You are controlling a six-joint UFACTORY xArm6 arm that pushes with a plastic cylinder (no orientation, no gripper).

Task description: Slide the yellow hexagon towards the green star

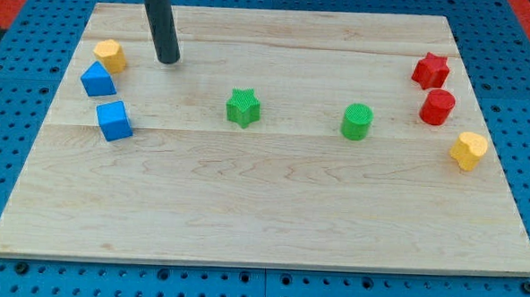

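Count on the pale wooden worktop (262, 211): two yellow, two blue, two green, two red blocks. The yellow hexagon block (110, 55) sits at the view's upper left, well apart from the green star block (243, 106) near centre. The dark rod stands upright; my tip (168, 60) is just right of the hexagon, not touching. End effector present.

The rod (160, 23) is cut off by the view's top edge
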